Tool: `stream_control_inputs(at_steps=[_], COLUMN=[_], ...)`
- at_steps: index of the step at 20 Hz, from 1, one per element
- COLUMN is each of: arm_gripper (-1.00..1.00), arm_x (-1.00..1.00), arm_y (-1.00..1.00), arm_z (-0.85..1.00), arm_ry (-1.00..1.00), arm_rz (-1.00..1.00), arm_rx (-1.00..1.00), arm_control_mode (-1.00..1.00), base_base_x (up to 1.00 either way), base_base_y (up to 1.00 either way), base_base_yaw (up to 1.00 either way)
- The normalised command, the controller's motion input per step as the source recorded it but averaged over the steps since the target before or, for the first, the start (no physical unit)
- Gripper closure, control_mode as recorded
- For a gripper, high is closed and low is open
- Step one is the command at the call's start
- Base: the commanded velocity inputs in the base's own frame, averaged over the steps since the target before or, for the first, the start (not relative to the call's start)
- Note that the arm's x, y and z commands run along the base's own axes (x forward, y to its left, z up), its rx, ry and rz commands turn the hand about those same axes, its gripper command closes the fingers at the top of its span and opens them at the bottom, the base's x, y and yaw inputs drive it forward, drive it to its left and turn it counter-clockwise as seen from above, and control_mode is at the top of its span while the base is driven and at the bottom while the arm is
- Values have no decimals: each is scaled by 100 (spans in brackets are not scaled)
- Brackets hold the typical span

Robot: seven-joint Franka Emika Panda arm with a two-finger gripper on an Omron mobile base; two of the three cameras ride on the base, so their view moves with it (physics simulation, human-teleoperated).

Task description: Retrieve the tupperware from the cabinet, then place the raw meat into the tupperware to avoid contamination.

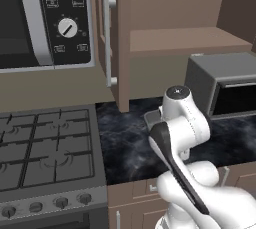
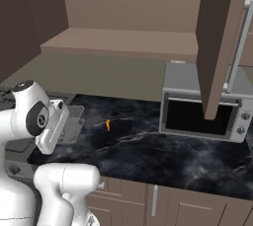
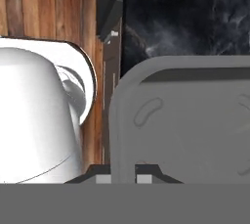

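Note:
The tupperware [image 3: 190,120] is a grey tub with rounded corners, seen from above in the hand view. My gripper [image 3: 123,179] is shut on the tub's near rim, one fingertip on each side of it. From the right base view the tupperware [image 2: 75,117] hangs beside my hand at the left end of the black counter [image 2: 148,151]. Its corner [image 1: 152,117] peeks out behind my arm in the left base view. The raw meat [image 2: 107,124], a tiny orange sliver, lies on the counter just right of the tub. The cabinet [image 1: 185,40] stands open above, its shelf [image 2: 123,42] bare.
A grey toaster oven [image 2: 202,111] sits at the back right of the counter, under the open cabinet door [image 2: 220,47]. The gas stove [image 1: 45,148] lies to the left, with the microwave [image 1: 45,18] above it. Another open door [image 1: 120,43] hangs above the counter's left end.

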Motion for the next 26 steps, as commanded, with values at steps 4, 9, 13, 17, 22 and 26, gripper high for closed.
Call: stream_control_inputs(at_steps=[4, 9, 13, 17, 22, 26], arm_gripper=[100, 100, 100, 100, 100, 100], arm_x=[36, 42, 46, 48, 45, 45], arm_y=[41, 35, 23, 13, 0, 0], arm_z=[-38, -31, -30, -35, -28, -25], arm_ry=[12, 9, 6, 2, -1, -1], arm_rz=[28, 26, 22, 18, 9, 7], arm_rx=[0, 0, 0, 0, 0, 0], arm_control_mode=[-100, -100, -100, -100, -100, -100], base_base_x=[0, 0, 0, 0, 0, 0], base_base_y=[0, 0, 0, 0, 0, 0], base_base_yaw=[0, 0, 0, 0, 0, 0])
